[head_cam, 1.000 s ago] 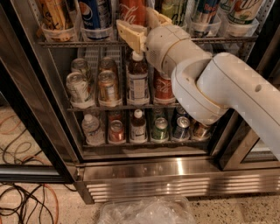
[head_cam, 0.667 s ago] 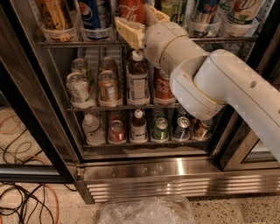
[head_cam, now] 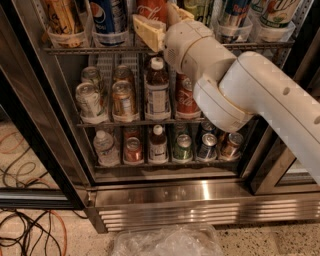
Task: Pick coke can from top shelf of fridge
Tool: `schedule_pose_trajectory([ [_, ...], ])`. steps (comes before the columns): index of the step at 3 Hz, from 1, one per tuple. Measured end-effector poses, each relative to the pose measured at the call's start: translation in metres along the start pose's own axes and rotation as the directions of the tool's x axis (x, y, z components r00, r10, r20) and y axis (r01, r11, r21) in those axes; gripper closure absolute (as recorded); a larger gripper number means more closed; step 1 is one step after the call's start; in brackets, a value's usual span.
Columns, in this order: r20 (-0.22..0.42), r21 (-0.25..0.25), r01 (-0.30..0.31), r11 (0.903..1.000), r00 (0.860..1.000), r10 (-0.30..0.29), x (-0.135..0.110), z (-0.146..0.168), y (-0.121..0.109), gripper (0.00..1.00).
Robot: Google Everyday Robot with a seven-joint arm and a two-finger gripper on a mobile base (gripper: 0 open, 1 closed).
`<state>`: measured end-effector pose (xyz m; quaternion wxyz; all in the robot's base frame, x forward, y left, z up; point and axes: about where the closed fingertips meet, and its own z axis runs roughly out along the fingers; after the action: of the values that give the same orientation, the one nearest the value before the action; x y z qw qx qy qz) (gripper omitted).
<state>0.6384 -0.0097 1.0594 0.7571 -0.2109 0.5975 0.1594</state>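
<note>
Camera view: the fridge point(head_cam: 176, 193) stands open, and the robot's white arm point(head_cam: 260, 95) reaches in from the right toward the top shelf point(head_cam: 75, 50). The gripper point(head_cam: 164, 21) is at the front of that shelf, near its middle and just above the thin rail. Its pale yellow fingers point(head_cam: 149, 31) are spread apart, one to the left and lower, the other to the right and higher. The coke can point(head_cam: 151, 7) stands upright on the top shelf right there, its red body rising behind the left finger and cut off by the upper edge. Whether either finger touches the can cannot be told.

Left of the coke can on the same shelf stand a blue Pepsi can point(head_cam: 107, 15) and then an orange-brown can point(head_cam: 62, 15), each behind a clear plastic stop point(head_cam: 64, 37). More cans stand to the right of the gripper.

On the middle rack, two silver-topped cans point(head_cam: 90, 99) sit on the left, a dark bottle point(head_cam: 157, 90) with a white cap stands in the centre, and a red can point(head_cam: 186, 98) sits partly hidden by the arm. The bottom rack holds a water bottle point(head_cam: 106, 148) and a row of small cans and bottles.

Below, the ribbed base grille point(head_cam: 210, 214) runs along the front. Cables point(head_cam: 30, 235) lie on the floor to the left, and a crumpled clear plastic bag point(head_cam: 167, 243) lies at the bottom edge.
</note>
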Motion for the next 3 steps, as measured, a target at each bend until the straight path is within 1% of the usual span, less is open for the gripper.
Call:
schedule_pose_trajectory([
  [3,-0.013,0.003,-0.001,1.0,1.0,0.001,-0.0035,0.004,0.0012,0.4],
])
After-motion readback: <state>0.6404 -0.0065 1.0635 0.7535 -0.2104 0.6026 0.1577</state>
